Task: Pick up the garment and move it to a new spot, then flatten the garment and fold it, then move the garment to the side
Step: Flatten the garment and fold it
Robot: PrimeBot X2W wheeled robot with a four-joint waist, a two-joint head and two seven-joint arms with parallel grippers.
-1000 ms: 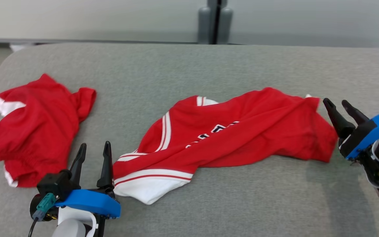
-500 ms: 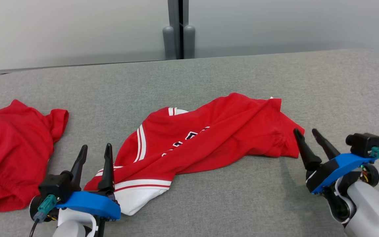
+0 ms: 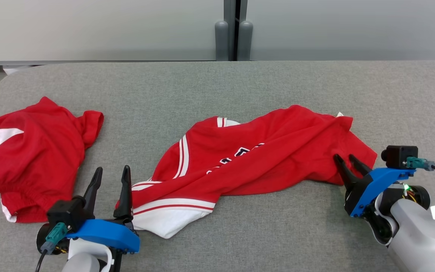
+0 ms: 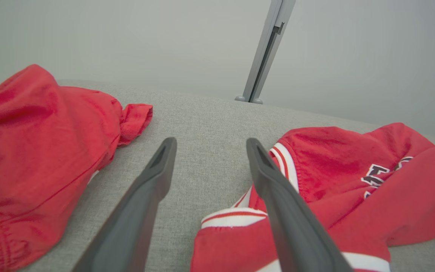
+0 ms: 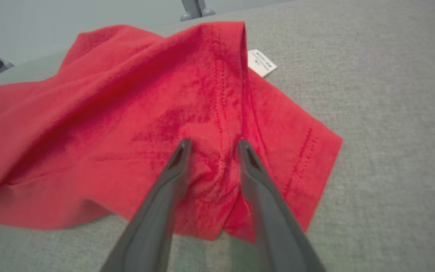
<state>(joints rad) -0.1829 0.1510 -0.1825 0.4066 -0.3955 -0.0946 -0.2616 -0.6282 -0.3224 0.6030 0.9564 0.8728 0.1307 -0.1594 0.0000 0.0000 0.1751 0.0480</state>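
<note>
Two red cloth garments: white-trimmed jersey (image 3: 247,162) central, crumpled bundle (image 3: 32,158) at 9 o'clock; left gripper (image 3: 112,169) and right gripper (image 3: 344,156) both apart.

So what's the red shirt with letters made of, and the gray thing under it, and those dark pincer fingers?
The red shirt looks like soft, matte knit cloth: it wrinkles and has stitched hems. The gray surface seems a fuzzy woven cover, maybe padded, given its rounded corner. Fingers of the right pincer look like smooth dark plastic or rubber.

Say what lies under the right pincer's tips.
Bunched fabric of the red jersey lies under the right pincer, on the grey cushion. What the cloth covers cannot be seen.
</note>
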